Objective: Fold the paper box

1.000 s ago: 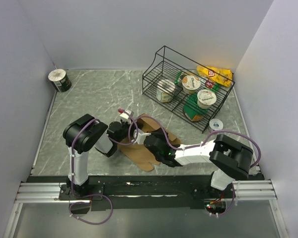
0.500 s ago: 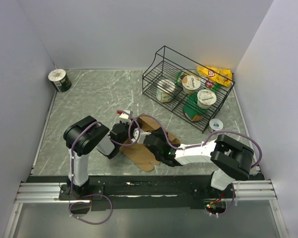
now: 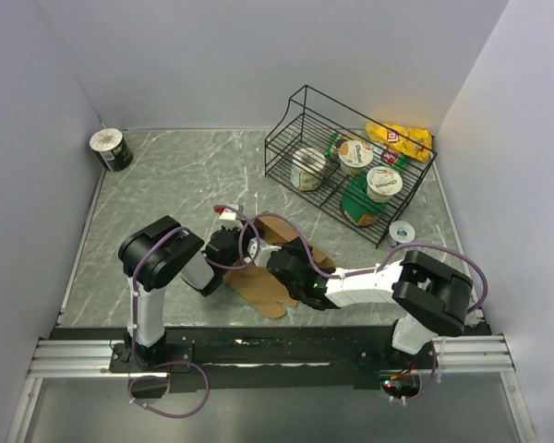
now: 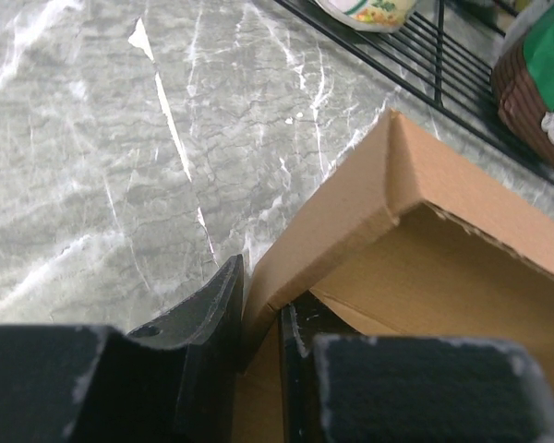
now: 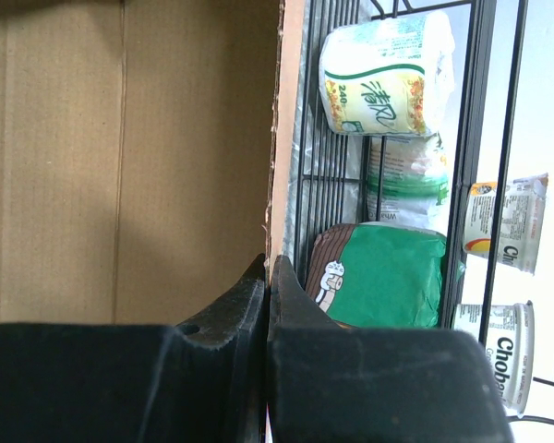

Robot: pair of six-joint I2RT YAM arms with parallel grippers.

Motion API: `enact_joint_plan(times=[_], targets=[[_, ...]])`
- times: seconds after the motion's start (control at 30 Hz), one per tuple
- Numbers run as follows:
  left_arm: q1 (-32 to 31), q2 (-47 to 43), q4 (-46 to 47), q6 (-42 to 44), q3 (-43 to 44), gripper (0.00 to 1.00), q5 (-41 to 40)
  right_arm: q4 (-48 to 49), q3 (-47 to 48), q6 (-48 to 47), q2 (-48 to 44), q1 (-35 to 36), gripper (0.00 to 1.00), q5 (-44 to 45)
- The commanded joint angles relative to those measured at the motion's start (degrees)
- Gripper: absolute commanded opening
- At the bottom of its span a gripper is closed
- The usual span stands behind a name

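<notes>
The paper box [image 3: 263,277] is plain brown cardboard, partly folded, lying on the table between my two arms. My left gripper [image 3: 233,242] is at its left side. In the left wrist view it [image 4: 258,300] is shut on a raised side wall of the box [image 4: 351,203], with one finger on each face. My right gripper [image 3: 291,263] is at the box's back right edge. In the right wrist view it [image 5: 269,269] is shut on the thin edge of an upright cardboard panel [image 5: 120,157]. The arms hide much of the box from above.
A black wire basket [image 3: 300,97] stands at the back right with several yogurt cups and a green packet [image 3: 358,201]. A yellow snack bag [image 3: 402,138] lies behind it, a small tape roll [image 3: 403,232] beside it. A can [image 3: 111,149] stands in the back left corner.
The left arm has shifted slightly. The box and the right arm look much the same.
</notes>
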Motion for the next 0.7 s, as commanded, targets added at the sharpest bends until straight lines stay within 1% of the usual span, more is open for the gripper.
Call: enact_joint_plan(times=[0.0, 0.2, 0.27, 0.3, 0.33, 0.4, 0.43, 0.47, 0.53, 0.67], targets=[[1.3, -1.9, 0.8, -9.9, 1.2, 0.02, -8.0, -5.0, -0.8, 5.4, 0.2, 1.0, 0.0, -7.5], [1.3, -0.5, 1.8, -13.2, 1.9, 0.03, -6.9, -4.8, -1.2, 5.9, -0.1, 0.9, 0.0, -7.4], [1.3, -0.7, 3.7, -12.4, 1.1, 0.06, -7.0, -4.8, -1.5, 5.9, -0.4, 0.9, 0.0, -7.3], [1.3, -0.7, 3.7, -11.8, 1.2, 0.09, -5.9, -4.8, -1.6, 5.9, -0.3, 1.0, 0.0, -7.2], [1.2, -0.5, 4.2, -10.4, 1.2, 0.17, -5.1, -4.7, -1.7, 5.9, -0.5, 0.9, 0.0, -7.2], [1.2, 0.1, 8.8, -10.1, -0.1, 0.26, -3.3, -4.5, -1.8, 5.7, -0.7, 0.9, 0.0, -7.3], [1.3, 0.3, 10.4, -9.9, -0.8, 0.36, -1.9, -4.4, -1.8, 5.7, -0.8, 1.0, 0.0, -7.3], [1.3, 0.5, 12.3, -9.8, -1.8, 0.4, -1.4, -4.3, -1.8, 5.5, -0.8, 0.9, 0.0, -7.1], [1.3, 0.1, 12.7, -8.5, -2.1, 0.49, -0.1, -3.9, -1.8, 5.4, -0.8, 0.9, 0.0, -7.1], [1.3, -2.4, 11.2, -6.9, -2.8, 0.58, 0.3, -3.6, -1.9, 5.2, -0.7, 1.0, 0.0, -6.9]])
